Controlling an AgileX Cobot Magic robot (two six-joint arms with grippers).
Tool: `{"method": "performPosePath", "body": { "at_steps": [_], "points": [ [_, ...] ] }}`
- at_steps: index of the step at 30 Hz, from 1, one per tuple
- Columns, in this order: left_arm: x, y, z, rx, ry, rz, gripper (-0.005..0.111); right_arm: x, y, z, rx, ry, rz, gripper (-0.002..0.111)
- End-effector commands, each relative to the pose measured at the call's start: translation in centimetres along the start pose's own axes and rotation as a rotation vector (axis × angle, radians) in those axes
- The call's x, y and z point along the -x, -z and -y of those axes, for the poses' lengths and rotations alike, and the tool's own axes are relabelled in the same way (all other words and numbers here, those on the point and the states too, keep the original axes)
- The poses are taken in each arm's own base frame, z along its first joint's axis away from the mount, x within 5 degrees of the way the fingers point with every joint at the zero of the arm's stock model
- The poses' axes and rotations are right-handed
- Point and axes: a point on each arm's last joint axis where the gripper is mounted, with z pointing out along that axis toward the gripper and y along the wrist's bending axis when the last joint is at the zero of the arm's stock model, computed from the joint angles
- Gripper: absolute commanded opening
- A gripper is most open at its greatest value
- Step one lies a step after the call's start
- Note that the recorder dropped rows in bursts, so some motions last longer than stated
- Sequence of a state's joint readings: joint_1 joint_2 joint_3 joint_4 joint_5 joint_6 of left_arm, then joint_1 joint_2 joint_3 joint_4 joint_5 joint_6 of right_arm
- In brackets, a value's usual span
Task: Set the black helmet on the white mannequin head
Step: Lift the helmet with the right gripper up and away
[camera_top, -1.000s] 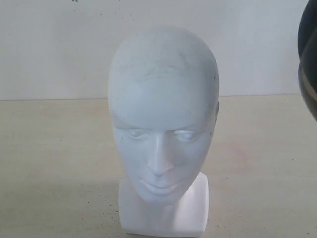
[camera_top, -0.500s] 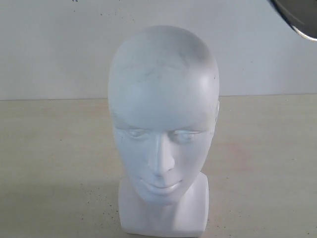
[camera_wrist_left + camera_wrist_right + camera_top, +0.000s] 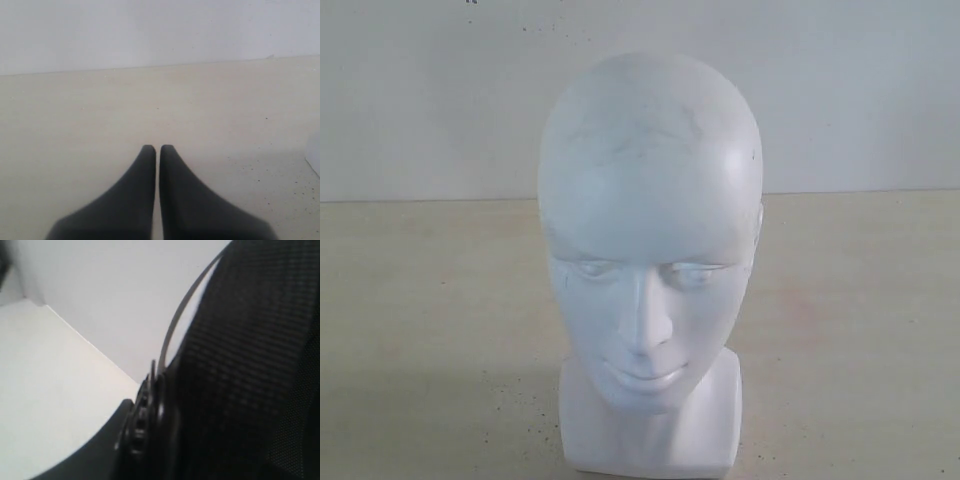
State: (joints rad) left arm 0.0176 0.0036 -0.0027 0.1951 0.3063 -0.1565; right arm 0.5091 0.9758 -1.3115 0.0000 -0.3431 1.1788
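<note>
At the centre of the counter (image 3: 420,330), the exterior view has the white mannequin head (image 3: 650,250) upright on its squarish neck base, with the face toward 6 o'clock and the crown bare. Neither arm nor the helmet shows there.

From the left wrist, the left fingers (image 3: 142,190) stand narrow, a slit between the tips, holding nothing above the counter.

From the right wrist, the black helmet (image 3: 240,365) fills most of the picture. Its mesh lining is up close, a thin grey edge (image 3: 175,325) curves off it, and the counter lies well below. The right fingers are hidden, but the helmet hangs clear of any support, so I judge them clamped on it.

To seat it well, bring the opening level over the crown with the visor toward 6 o'clock. Lower it straight, and let go only once it sits square.
</note>
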Motion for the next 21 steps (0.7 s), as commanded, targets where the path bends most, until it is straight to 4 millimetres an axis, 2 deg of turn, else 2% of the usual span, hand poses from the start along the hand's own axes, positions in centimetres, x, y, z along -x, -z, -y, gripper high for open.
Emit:
{"method": "performPosePath", "body": {
  "at_steps": [1,9,13,21],
  "points": [
    [-0.1,0.0,0.0,-0.004,-0.007,0.001,0.004,-0.2,-1.0,-1.2,0.396,-0.269,0.034,0.000],
    [-0.1,0.0,0.0,-0.004,-0.007,0.001,0.004,-2.2,-2.3,2.1,0.662,-0.589,-0.087,0.000],
    [-0.1,0.0,0.0,-0.004,-0.007,0.001,0.004,-3.1,-3.0,3.8,0.615,-0.710,-0.159,0.000],
    [-0.1,0.0,0.0,-0.004,-0.007,0.001,0.004,-4.6,-3.8,6.0,0.548,-0.758,-0.229,0.000]
  ]
}}
